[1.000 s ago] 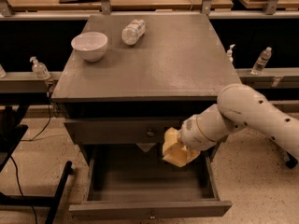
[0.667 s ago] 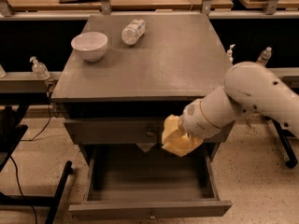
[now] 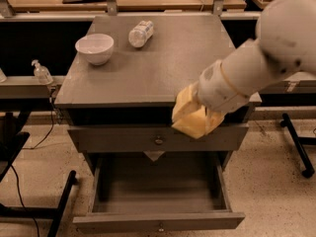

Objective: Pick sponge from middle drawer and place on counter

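Observation:
My gripper is shut on the yellow sponge and holds it in the air at the front edge of the grey counter, right of its middle. The sponge hangs in front of the shut upper drawer front, above the open middle drawer. The drawer's grey box interior shows nothing inside. My white arm comes in from the upper right and hides part of the counter's right edge.
A white bowl and a plastic bottle lying on its side sit at the back left of the counter. A pump bottle stands on a ledge to the left. A wooden table with cables is behind.
The gripper has risen with the sponge from just above the open drawer to the level of the counter's front edge. The arm has swung up and closer to the camera.

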